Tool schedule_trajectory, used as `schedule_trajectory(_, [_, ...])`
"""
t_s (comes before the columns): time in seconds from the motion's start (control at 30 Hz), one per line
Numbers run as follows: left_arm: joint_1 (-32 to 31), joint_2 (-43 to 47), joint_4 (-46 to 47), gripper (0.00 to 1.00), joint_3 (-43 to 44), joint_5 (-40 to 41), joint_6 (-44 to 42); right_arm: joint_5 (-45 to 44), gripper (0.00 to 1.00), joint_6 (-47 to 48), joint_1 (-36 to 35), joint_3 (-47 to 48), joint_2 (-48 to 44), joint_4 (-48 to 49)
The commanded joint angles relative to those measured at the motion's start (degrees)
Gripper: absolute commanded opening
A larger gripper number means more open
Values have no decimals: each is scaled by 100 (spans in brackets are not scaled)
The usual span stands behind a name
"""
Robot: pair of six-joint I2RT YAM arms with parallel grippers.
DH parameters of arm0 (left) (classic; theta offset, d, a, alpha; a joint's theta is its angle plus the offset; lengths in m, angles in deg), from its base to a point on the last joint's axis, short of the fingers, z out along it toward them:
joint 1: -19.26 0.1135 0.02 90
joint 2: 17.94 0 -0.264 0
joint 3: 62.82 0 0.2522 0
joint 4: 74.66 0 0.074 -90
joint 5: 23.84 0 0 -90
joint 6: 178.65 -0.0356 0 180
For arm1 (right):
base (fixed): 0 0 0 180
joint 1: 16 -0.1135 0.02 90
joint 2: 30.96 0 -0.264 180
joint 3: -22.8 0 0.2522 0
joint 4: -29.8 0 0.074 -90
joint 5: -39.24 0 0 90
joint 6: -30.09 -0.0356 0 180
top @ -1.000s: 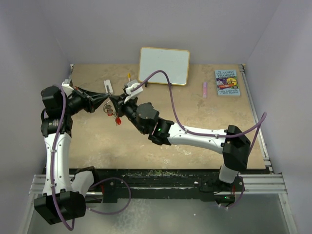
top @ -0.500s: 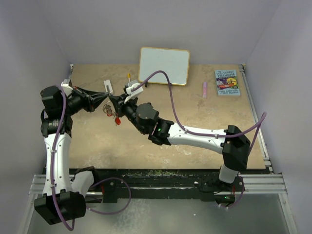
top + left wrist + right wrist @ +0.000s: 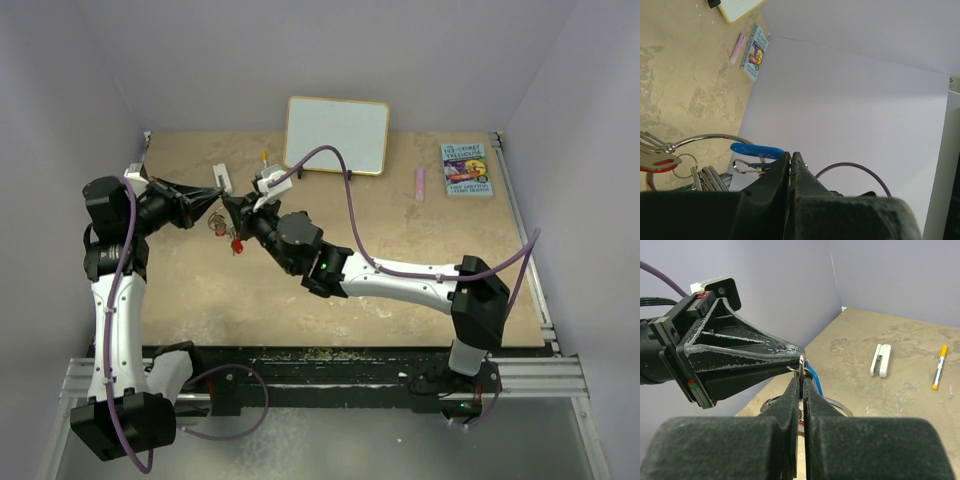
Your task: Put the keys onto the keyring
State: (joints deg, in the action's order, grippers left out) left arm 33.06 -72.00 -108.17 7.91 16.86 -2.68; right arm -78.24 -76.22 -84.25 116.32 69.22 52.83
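Observation:
My left gripper (image 3: 214,205) and right gripper (image 3: 229,209) meet tip to tip above the table's back left. In the right wrist view the right gripper (image 3: 801,375) is shut on a thin silver key (image 3: 801,365) seen edge on. The key's top touches the left gripper's shut tip (image 3: 795,356), where a small wire keyring (image 3: 794,371) shows. In the left wrist view the left gripper (image 3: 790,155) is shut. Beside it are a blue tag (image 3: 756,149), a small clasp (image 3: 746,166), a larger wire loop (image 3: 705,137) and more keys (image 3: 655,159) with a red head. The bunch (image 3: 226,233) hangs below both tips.
A whiteboard (image 3: 337,135) leans at the back. A book (image 3: 466,168) and a pink marker (image 3: 420,182) lie at the back right. An orange pen (image 3: 264,157) and a small white block (image 3: 221,178) lie close behind the grippers.
Both grippers have hardly moved, still tip to tip, and the hanging bunch moved slightly left.

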Motion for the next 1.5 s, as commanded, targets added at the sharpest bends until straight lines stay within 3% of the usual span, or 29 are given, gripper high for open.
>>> schedule_trajectory(0.0, [-17, 123, 511, 3, 2, 13, 287, 137, 0, -97, -107, 212, 39, 315])
schedule_trajectory(0.47, [-12, 132, 518, 3, -24, -60, 34, 23, 0, 138, -134, 149, -83, 443])
schedule_trajectory(1.13, [-9, 174, 802, 3, -10, -136, 273, 254, 0, -488, -128, 113, 93, -136])
schedule_trajectory(1.47, [-18, 159, 640, 3, 75, -41, -381, 573, 0, -482, -128, 114, -157, -642])
